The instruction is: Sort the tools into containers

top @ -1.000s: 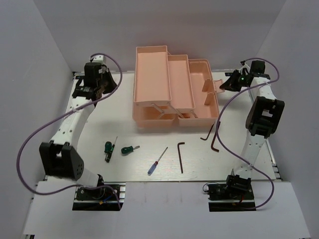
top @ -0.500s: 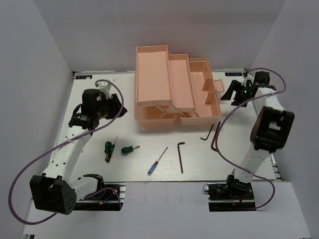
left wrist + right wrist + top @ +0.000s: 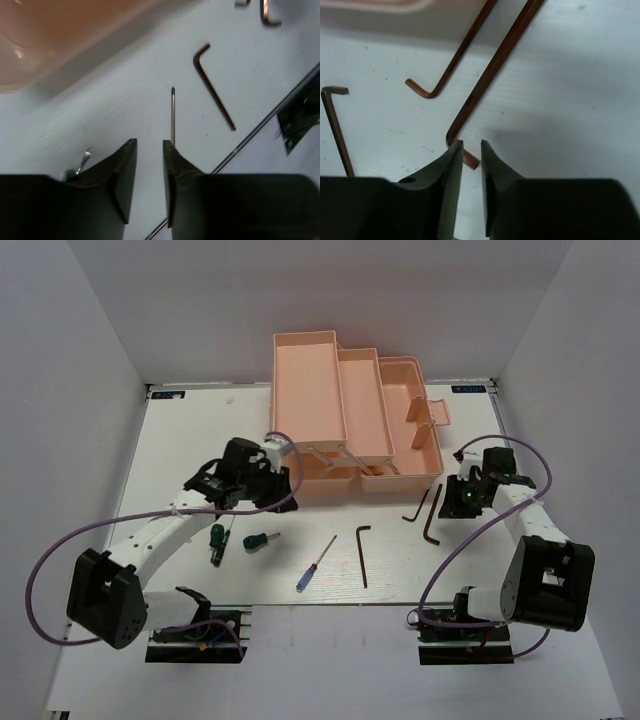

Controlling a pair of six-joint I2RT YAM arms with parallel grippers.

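Observation:
The salmon-pink toolbox (image 3: 345, 420) stands open at the back centre, its trays stepped out. Three green-handled screwdrivers (image 3: 216, 540) (image 3: 260, 539), a blue-handled screwdriver (image 3: 317, 563) and three dark hex keys (image 3: 363, 552) (image 3: 416, 508) (image 3: 432, 515) lie on the table. My left gripper (image 3: 280, 483) (image 3: 150, 146) hovers by the toolbox's front left corner, its jaws narrowly apart and empty, with the blue screwdriver's shaft (image 3: 173, 115) just ahead. My right gripper (image 3: 450, 502) (image 3: 471, 146) hangs narrowly open over the short end of the long hex key (image 3: 492, 70).
The toolbox wall (image 3: 60, 35) is close on the left gripper's upper left. A second hex key (image 3: 452, 60) lies beside the long one, and a third (image 3: 335, 130) further left. White walls enclose the table; purple cables loop from both arms.
My left arm swung from the back left corner to the toolbox's front left corner. My right arm came down from the toolbox's right side to the hex keys. No tool has moved.

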